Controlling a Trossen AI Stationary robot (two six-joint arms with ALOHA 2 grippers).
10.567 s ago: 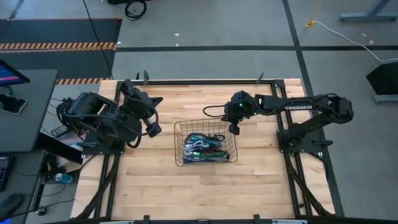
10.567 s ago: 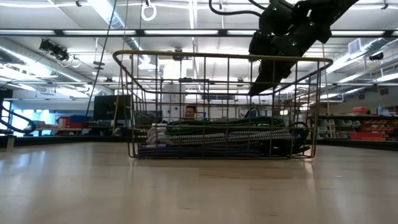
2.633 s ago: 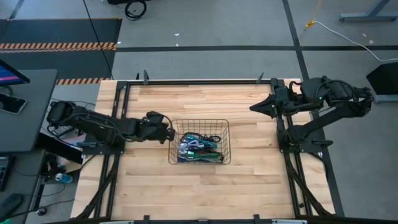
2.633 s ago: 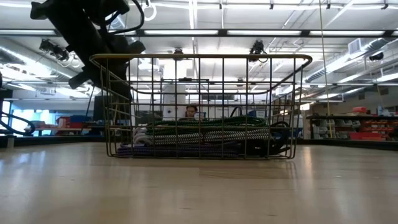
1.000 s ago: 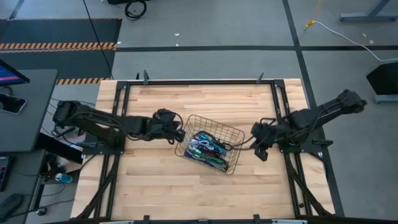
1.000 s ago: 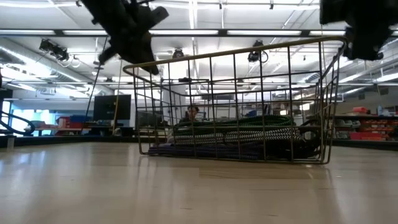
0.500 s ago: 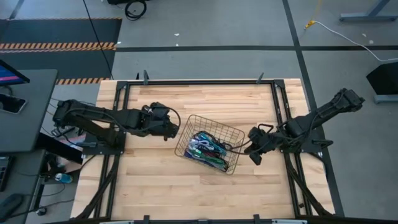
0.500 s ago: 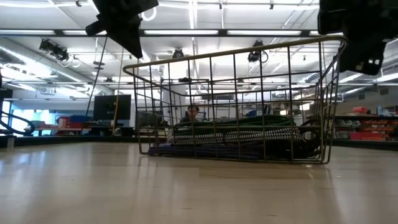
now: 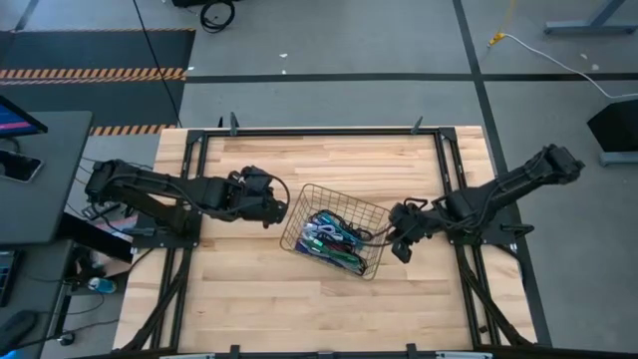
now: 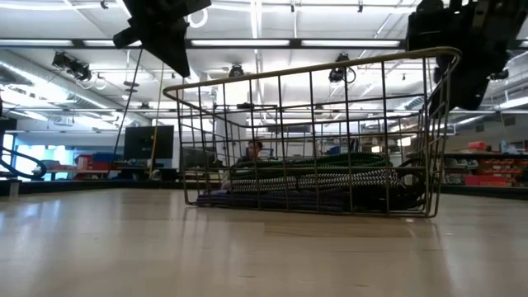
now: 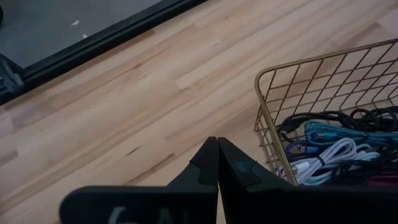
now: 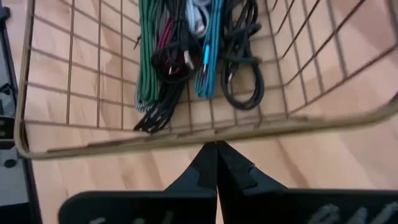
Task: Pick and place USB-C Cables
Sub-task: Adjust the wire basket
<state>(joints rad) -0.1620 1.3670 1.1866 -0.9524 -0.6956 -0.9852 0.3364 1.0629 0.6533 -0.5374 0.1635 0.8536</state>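
Between both closed grippers, basket [image 9: 371,221] of USB-C Cables [image 9: 329,237].

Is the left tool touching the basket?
Apart. The left wrist view shows bare wood between the shut left tool and the basket corner; the high view also shows a gap.

A light butcher-block wooden table [image 9: 319,299] in a black metal frame [image 9: 319,131] stands on a grey concrete floor [image 9: 329,40] crossed by dark seams. Orange-and-black hazard tape [image 9: 90,73] edges a dark mat [image 9: 95,45] beyond the table. A grey desk [image 9: 40,179] sits alongside. At table height, long ceiling light strips [image 10: 247,43] run over a workshop hall, with shelving [image 10: 478,169] and a seated person [image 10: 254,149] far behind.
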